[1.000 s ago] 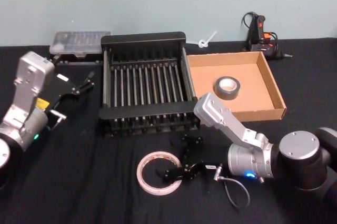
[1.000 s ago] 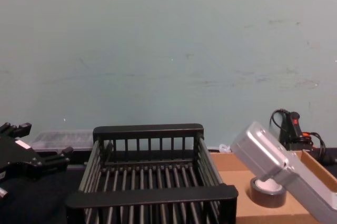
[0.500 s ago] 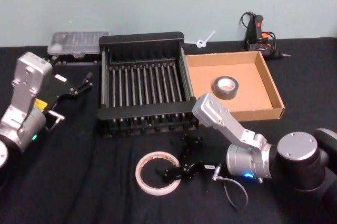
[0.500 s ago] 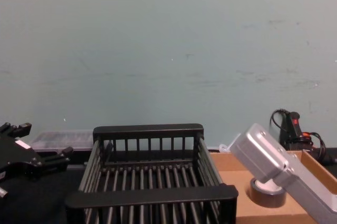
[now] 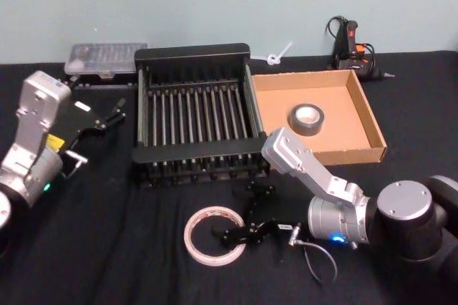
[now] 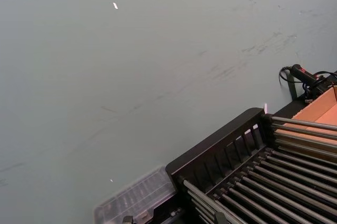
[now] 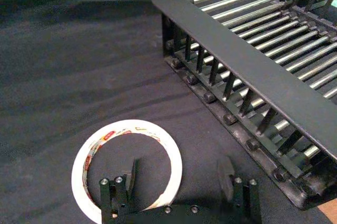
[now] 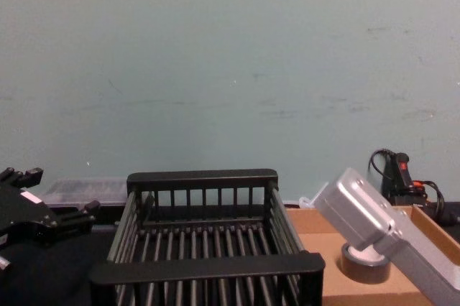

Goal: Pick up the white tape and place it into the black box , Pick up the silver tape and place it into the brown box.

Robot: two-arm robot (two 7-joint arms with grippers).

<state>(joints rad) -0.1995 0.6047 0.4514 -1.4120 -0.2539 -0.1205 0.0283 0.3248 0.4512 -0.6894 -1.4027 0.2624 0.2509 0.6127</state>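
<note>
The white tape (image 5: 213, 235) (image 7: 126, 166) lies flat on the black cloth in front of the black box (image 5: 193, 53) (image 8: 201, 177) (image 7: 247, 71). My right gripper (image 5: 240, 215) (image 7: 178, 174) is open and low over the ring's right side. One finger stands inside the ring and the other outside it, toward the crate. The silver tape (image 5: 308, 119) (image 8: 365, 261) rests inside the brown box (image 5: 368, 122) (image 8: 305, 220). My left gripper (image 5: 107, 115) (image 8: 43, 205) hangs open and idle to the left of the black box (image 6: 221, 150).
A clear plastic case (image 5: 107, 58) (image 6: 137, 200) sits behind the crate's left corner. A glue gun (image 5: 351, 44) (image 8: 399, 173) with cables lies at the back right, and a white tie (image 5: 279, 54) is behind the cardboard box. A cable loop (image 5: 322, 258) hangs by my right wrist.
</note>
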